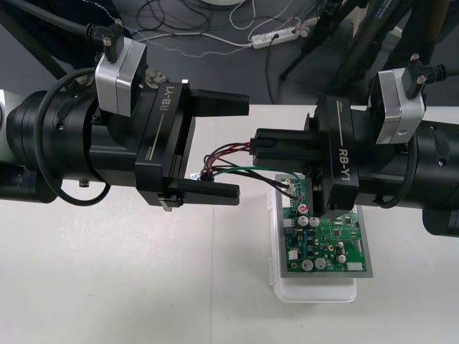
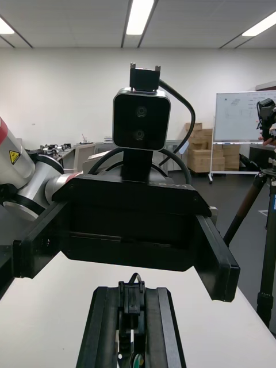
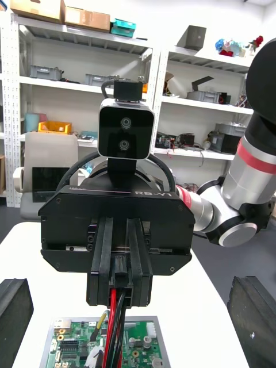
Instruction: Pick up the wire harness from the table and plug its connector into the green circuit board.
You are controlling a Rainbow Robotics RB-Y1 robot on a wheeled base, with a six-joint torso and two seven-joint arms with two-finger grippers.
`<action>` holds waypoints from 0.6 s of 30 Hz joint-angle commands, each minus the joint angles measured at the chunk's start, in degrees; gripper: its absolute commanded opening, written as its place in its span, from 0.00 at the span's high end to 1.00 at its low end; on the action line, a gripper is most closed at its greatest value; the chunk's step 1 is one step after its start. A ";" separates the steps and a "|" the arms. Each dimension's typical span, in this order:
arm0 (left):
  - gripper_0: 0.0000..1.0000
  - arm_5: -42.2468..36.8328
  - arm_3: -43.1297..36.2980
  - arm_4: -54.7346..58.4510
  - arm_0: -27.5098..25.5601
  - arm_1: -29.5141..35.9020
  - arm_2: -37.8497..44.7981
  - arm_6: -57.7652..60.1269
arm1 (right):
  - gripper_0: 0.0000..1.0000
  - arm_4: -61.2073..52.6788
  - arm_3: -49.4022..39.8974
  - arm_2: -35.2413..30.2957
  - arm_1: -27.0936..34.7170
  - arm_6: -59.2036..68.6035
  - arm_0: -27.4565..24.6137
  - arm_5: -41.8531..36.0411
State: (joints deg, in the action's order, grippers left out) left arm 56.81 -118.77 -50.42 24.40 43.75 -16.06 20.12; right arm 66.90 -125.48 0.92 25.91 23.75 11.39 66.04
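Two grippers meet nose to nose above the far side of the table (image 1: 107, 287), and it looks like a mid-task re-grip.

Your right gripper (image 1: 255, 145) is clamped narrow on the harness (image 1: 219, 154). A small black piece sits between its fingers, most likely the plug (image 3: 119, 269), and red and black wires drop from it toward the board (image 1: 326, 240). Gripping the plug rather than the wires makes sense, because only a firm hold on the plug body lets you steer it into a header.

The slack loops out toward the robot's left and bunches just beside the left gripper's lower finger. From there the green and black wires trail back to the board's far edge. I cannot tell where the harness's other end lies, or whether it touches the board.

Your left gripper (image 1: 240, 146) stands wide and holds nothing, with one finger on each side of the right's fingertips. I judge it is placed there to take or steady the wires.

The board sits on its white base (image 1: 315, 290) well below the right gripper, so the plug is high above the board and not in it. For the next move you will need the left gripper to close on the harness before the right lets go. Watch that loop, since it could snag the left's lower finger.
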 commanded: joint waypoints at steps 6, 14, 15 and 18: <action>0.00 -1.97 -2.08 -0.82 2.32 1.16 -0.47 -4.39 | 1.00 0.16 -0.73 -1.53 -0.69 -1.42 -0.58 -0.12; 0.00 -1.97 -2.08 -1.00 2.23 1.77 -1.78 -4.48 | 1.00 0.16 -0.73 -1.53 -0.69 -1.42 -0.58 -0.12; 0.00 -2.06 -2.08 -1.00 2.23 1.77 -1.87 -4.57 | 1.00 0.16 -0.82 -1.62 -0.69 -1.42 -0.58 -0.12; 0.00 -1.97 -2.00 -1.00 2.23 1.95 -1.87 -4.66 | 1.00 0.16 -0.73 -1.53 -0.69 -1.42 -0.58 -0.12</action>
State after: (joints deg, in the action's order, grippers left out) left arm 56.81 -118.80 -51.12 24.41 43.80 -16.98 19.11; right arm 66.92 -125.48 0.92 25.91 23.75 11.38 66.04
